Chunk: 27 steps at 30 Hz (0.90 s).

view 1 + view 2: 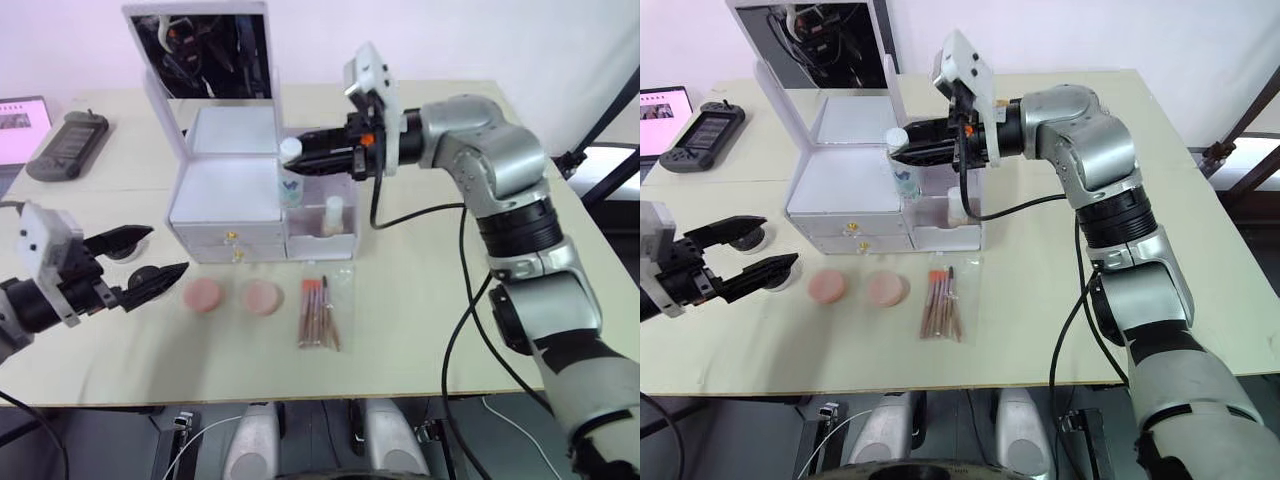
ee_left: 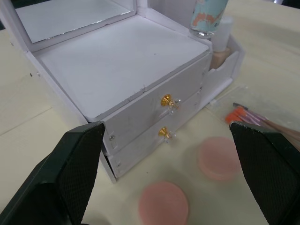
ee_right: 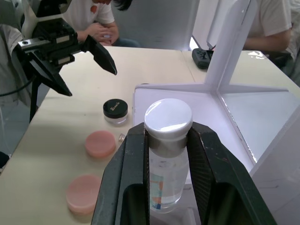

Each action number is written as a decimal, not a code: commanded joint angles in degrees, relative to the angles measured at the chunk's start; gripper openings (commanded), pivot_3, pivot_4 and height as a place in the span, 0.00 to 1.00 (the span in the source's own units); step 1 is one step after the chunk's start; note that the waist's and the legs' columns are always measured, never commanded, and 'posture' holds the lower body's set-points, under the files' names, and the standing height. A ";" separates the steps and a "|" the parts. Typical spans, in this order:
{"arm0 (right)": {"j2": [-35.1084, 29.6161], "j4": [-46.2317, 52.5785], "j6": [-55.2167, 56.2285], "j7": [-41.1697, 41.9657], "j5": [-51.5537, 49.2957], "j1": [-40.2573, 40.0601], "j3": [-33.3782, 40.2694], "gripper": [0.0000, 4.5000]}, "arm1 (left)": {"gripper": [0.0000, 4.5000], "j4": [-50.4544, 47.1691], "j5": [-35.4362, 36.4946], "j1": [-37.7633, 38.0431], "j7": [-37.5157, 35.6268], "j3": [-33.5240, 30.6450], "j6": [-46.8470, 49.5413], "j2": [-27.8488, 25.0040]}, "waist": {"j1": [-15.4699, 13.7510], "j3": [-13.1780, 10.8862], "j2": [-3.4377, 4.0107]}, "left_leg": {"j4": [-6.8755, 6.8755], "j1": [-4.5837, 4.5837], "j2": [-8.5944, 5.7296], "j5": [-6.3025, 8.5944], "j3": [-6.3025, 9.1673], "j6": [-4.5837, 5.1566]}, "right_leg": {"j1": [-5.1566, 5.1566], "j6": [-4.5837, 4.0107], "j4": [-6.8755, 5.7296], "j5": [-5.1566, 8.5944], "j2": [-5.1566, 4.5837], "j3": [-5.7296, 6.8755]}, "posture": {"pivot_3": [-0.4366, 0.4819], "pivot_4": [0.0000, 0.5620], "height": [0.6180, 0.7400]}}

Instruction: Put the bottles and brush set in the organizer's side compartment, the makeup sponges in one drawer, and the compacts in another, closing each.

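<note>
The white organizer [image 1: 225,190] stands mid-table with its mirror lid up and both gold-knobbed drawers [image 2: 167,101] shut. My right gripper [image 1: 300,157] is shut on a clear, white-capped bottle [image 3: 168,117], held upright at the rear of the side compartment [image 1: 322,240]; I cannot tell if its base rests there. A small beige bottle [image 1: 333,215] stands in that compartment's front. Two pink round makeup sponges [image 1: 204,295] [image 1: 262,296] and the bagged brush set [image 1: 319,312] lie in front of the organizer. My left gripper [image 1: 150,255] hovers open left of the sponges, over a black-lidded compact [image 3: 115,110].
A dark handheld device [image 1: 68,143] and a screen [image 1: 20,125] lie at the table's back left. People sit beyond the table's left side [image 3: 93,18]. The table's front edge [image 1: 300,400] runs just below the brush set.
</note>
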<state>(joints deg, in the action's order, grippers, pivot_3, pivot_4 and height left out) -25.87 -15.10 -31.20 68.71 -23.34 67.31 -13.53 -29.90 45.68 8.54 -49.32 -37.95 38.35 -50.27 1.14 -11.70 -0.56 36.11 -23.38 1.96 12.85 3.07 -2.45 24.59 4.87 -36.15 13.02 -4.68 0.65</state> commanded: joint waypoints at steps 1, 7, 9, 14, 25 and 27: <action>0.25 0.63 0.66 0.66 1.13 0.66 0.41 0.14 | 1.00 -1.81 1.12 0.75 0.65 -3.04 -0.09 0.02 | 0.04 0.00 0.00 | 0.00 0.01 0.00 0.00 0.00 0.00 | 0.00 0.00 0.00 0.00 0.01 0.00 | 0.48 0.27 1.00; 0.63 -0.89 1.32 -0.28 2.31 0.45 1.70 0.14 | 1.00 -1.89 1.86 0.80 1.15 -3.16 0.07 -0.59 | 0.07 0.01 0.00 | 0.01 0.03 0.00 0.00 0.00 0.00 | 0.00 -0.03 -0.02 -0.02 0.01 -0.02 | 0.48 0.27 1.00; 0.41 -0.98 1.00 0.00 2.18 0.59 2.28 0.14 | 1.00 -1.65 1.94 0.46 1.18 -2.96 0.06 -0.89 | 0.07 0.01 0.00 | 0.02 0.03 0.00 0.00 0.00 0.00 | 0.00 -0.04 -0.02 -0.03 0.01 -0.02 | 0.48 0.27 1.00; 0.17 -0.39 0.78 0.42 2.45 -0.66 2.11 0.14 | 1.00 -1.42 1.86 -0.11 1.19 -2.34 -0.02 -1.18 | 0.07 0.01 0.00 | 0.01 0.03 0.00 0.00 0.00 0.00 | 0.00 -0.05 -0.02 -0.04 0.01 -0.02 | 0.48 0.27 1.00; 1.89 -2.32 2.27 0.42 4.63 -3.05 0.95 0.14 | 1.00 -1.33 2.24 -0.87 0.78 -2.42 0.28 -1.94 | 0.16 0.00 0.00 | -0.03 -0.01 0.00 0.00 -0.01 0.00 | 0.06 -0.05 0.00 -0.03 0.02 -0.02 | 0.48 0.27 1.00; 3.12 -4.87 4.72 -0.08 6.32 -3.81 0.04 0.14 | 1.00 -1.80 2.83 -0.90 0.65 -2.66 0.26 -1.79 | 0.17 0.01 0.00 | -0.03 0.00 0.00 0.00 -0.01 0.00 | 0.05 -0.05 0.00 -0.03 0.02 -0.02 | 0.48 0.27 1.00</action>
<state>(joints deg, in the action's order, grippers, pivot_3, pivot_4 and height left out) -23.58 -19.13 -28.83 68.94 -18.11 63.42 -13.10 -30.44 47.08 8.24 -48.44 -39.08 38.66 -51.33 1.31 -11.69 -0.57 36.09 -23.38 1.96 12.85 3.06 -2.45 24.64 4.82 -36.15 12.99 -4.66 0.62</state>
